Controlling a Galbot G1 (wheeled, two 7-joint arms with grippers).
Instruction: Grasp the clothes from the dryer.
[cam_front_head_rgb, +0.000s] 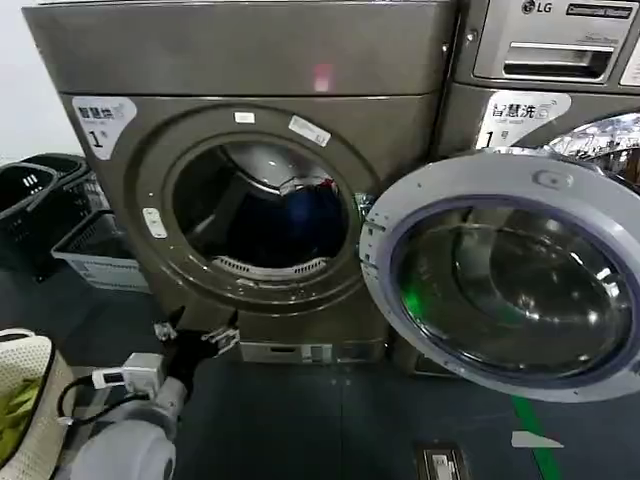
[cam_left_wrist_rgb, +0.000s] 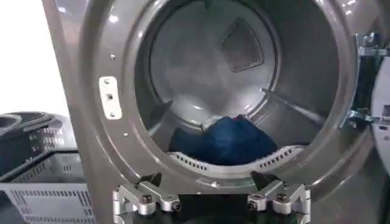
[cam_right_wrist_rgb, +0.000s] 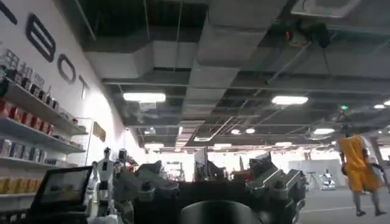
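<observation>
The left gripper (cam_front_head_rgb: 197, 335), jaws spread and empty, hovers at seven o'clock below the dryer (cam_front_head_rgb: 250, 120) mouth holding navy clothes (cam_left_wrist_rgb: 228, 140); the right gripper (cam_right_wrist_rgb: 210, 189) also gapes empty.

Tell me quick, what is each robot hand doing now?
Left gripper: open, empty, in front of the dryer, clothes ungrasped.
Right gripper: open, holding nothing.

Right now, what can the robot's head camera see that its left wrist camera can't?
Head view alone: the silver-rimmed glass door swung open, the neighbouring LG machine, and the left gripper hovering outside, below the drum mouth. Left wrist view alone: the grey mesh vent patch on the drum's back wall. Both show the bronze-grey dryer, the dark navy-blue clothes lying inside, and dark baskets beside it.
</observation>
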